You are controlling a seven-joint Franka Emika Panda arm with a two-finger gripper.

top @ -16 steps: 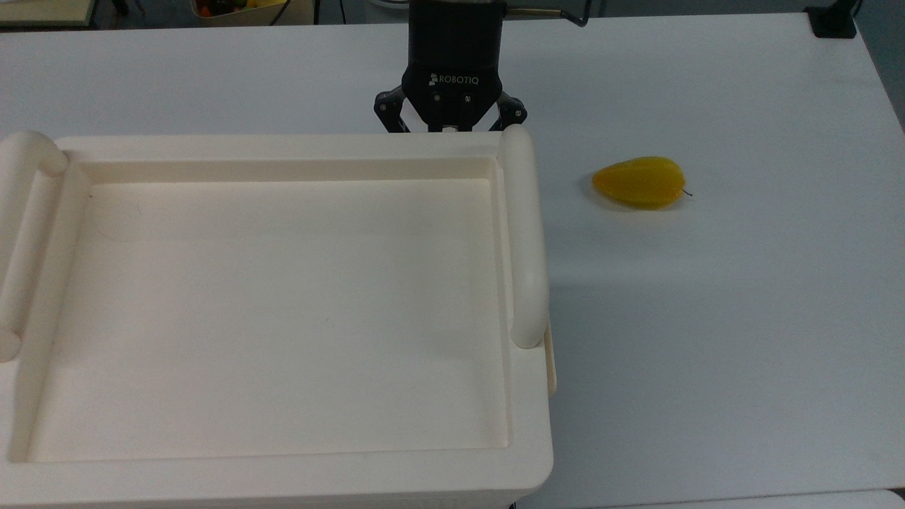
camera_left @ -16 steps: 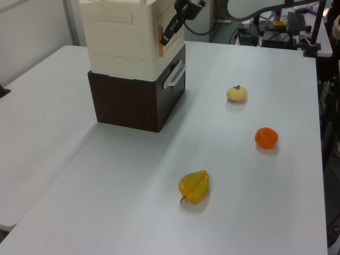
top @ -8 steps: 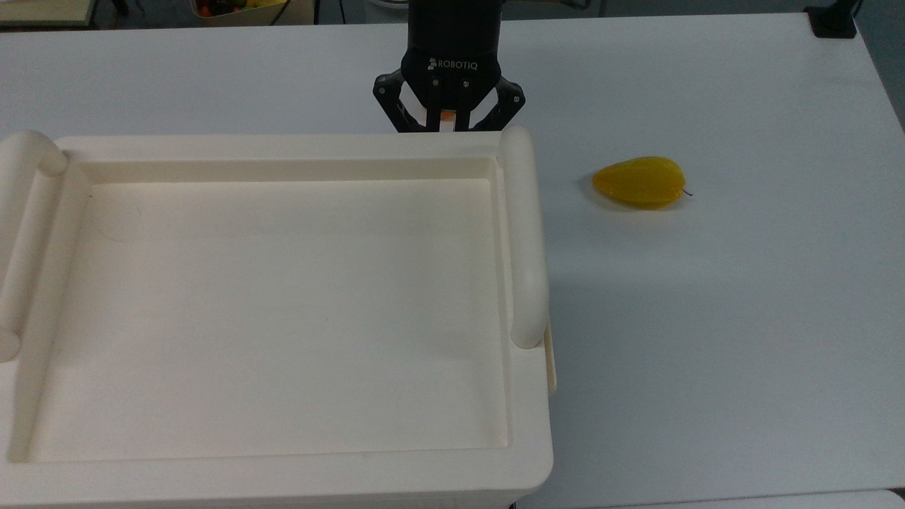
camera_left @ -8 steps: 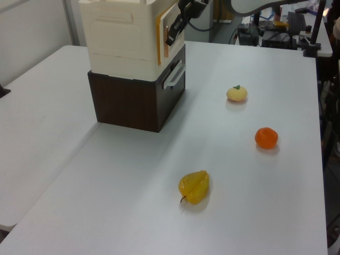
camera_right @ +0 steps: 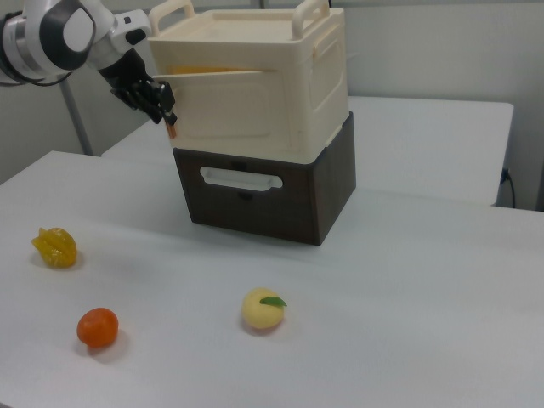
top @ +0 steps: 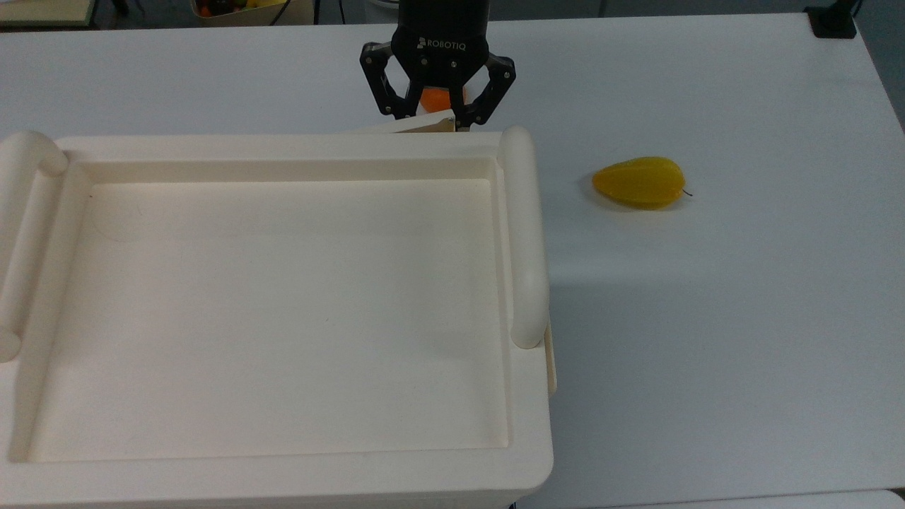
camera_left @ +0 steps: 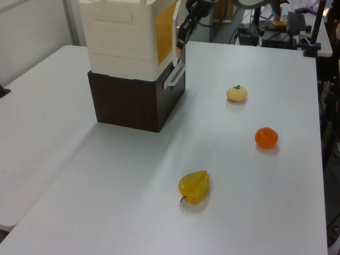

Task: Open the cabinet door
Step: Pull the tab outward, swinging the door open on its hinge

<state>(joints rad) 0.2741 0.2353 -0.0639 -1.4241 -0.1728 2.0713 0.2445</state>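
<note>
One counter (camera_left: 255, 202) carries the whole setup, and the cabinet (camera_right: 272, 93), cream and boxy, sits on a dark brown drawer unit (camera_right: 280, 191) toward one end. The cabinet door (camera_right: 217, 75) is on the cabinet's front face; in the right view it stands swung out at a shallow angle, its free edge away from the cabinet. The gripper (top: 437, 113) sits at that free edge, fingers spread on either side of the door's edge without a visible clamp. Judgement: the opening step is in hand and partly done; the next move calls for drawing the edge further out along the hinge arc. Half a second ago the door showed a narrower gap. Star fruit (camera_left: 194, 186), orange (camera_left: 266, 137) and a pale yellow fruit (camera_left: 237, 93) lie well apart from the cabinet.
</note>
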